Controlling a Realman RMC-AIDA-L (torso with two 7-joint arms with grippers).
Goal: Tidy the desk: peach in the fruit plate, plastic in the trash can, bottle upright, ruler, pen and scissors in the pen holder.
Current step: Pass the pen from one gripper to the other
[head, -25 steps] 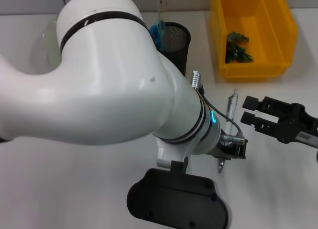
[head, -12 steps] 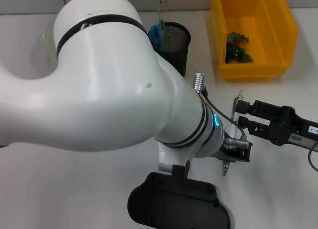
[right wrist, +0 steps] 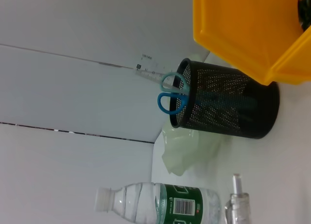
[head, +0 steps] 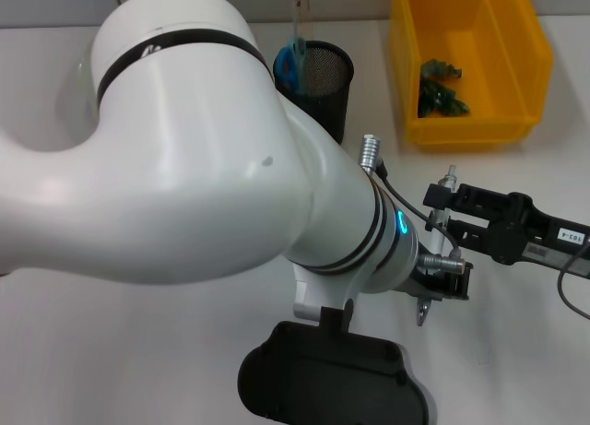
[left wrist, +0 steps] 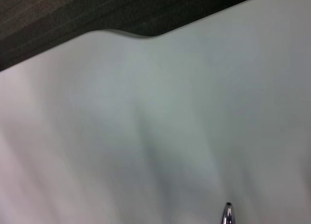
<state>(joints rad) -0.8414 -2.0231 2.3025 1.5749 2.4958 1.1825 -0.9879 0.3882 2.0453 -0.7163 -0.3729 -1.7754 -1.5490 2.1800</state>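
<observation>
The left arm's bulky white links filled most of the head view, bending down across the middle to a black-banded wrist with a lit blue-green indicator; the left gripper itself was partly visible just past that wrist. The right gripper (head: 441, 218) reached in from the right side, low over the surface, its black fingers (head: 458, 196) pointing toward the left wrist with a slim gap between them

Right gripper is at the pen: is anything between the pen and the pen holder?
Nothing stands on the bare table between the pen and the pen holder. The left arm's wrist lies close beside the pen and the right gripper. Scissors and a ruler already occupy the holder.
</observation>
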